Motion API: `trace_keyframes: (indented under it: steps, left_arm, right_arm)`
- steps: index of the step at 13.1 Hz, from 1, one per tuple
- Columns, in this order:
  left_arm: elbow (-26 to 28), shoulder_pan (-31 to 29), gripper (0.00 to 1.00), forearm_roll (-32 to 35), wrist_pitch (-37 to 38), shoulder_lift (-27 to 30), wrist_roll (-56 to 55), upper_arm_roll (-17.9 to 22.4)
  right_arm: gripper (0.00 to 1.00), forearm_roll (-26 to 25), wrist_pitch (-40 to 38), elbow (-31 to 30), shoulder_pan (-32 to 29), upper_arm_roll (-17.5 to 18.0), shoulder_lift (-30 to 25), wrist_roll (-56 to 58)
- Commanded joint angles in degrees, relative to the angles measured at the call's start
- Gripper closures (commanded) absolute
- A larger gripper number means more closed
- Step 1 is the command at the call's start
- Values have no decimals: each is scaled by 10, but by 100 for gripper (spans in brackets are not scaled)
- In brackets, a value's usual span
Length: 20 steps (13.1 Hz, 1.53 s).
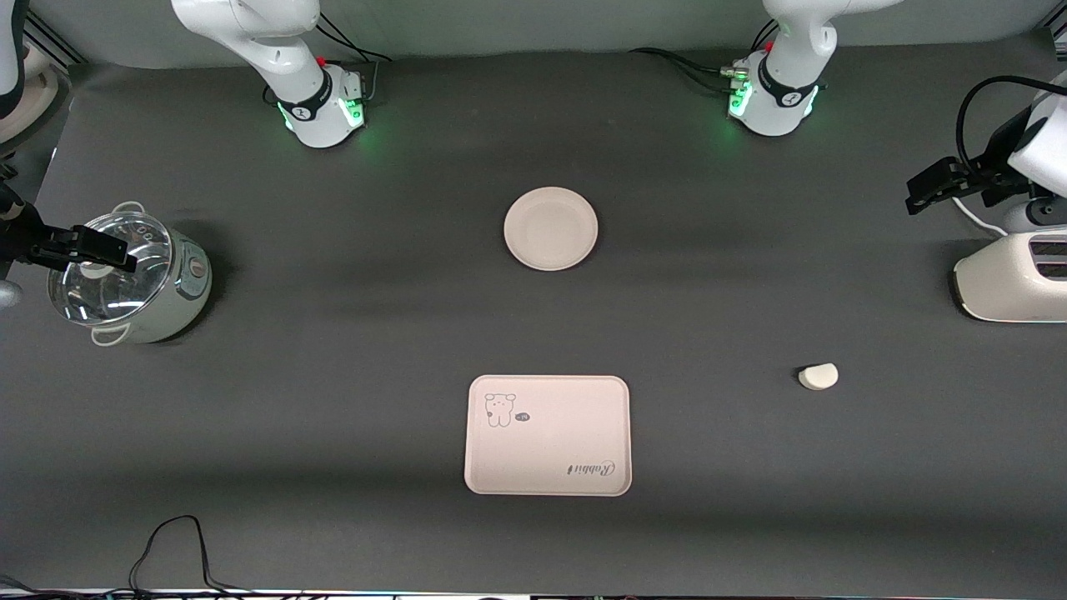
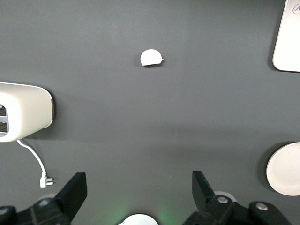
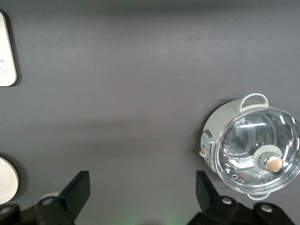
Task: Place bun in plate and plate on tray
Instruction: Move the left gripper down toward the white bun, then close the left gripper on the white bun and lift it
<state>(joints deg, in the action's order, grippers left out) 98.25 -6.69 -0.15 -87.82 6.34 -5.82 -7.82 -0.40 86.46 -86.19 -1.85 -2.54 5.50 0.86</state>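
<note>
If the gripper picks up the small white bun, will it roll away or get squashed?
The bun looks half-moon shaped and seems to rest on a flat face on the table, so it probably will not roll. It is far smaller than the plate, so likely light. Its smooth, rounded surface might slip; softness cannot be judged.

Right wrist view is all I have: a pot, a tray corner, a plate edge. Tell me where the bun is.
Observer: The bun lies on the table toward the left arm's end, nearer to the front camera than the toaster.
Operator: Report what is on the plate and tray.
Observer: Nothing. The plate and the tray both lie bare, the plate farther from the front camera than the tray.
Operator: Give me both claws.
Observer: The left claw hangs open over the table beside the toaster. The right claw hangs open over the table beside the pot.
</note>
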Motion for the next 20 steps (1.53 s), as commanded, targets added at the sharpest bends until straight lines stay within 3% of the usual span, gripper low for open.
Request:
trace_keyframes:
  steps: [1, 5, 9, 16, 20]
  left_arm:
    - [-11, -2, 0, 1, 14, -4, 5, -3]
    - [-8, 0, 0, 3, 8, -15, 6, -4]
    - [-9, -2, 0, 3, -77, -79, 9, -4]
    - [4, -2, 0, 39, -260, -245, 3, -2]
    - [96, -17, 0, 40, -471, -300, -6, 0]
  right_arm:
    - [0, -15, 0, 2, -2, 3, 0, -11]
    - [0, -15, 0, 2, -2, 3, 0, -11]
    - [0, -14, 0, 1, -2, 3, 0, -11]
    - [0, -12, 0, 1, -2, 3, 0, -11]
    - [0, -12, 0, 1, -2, 3, 2, -11]
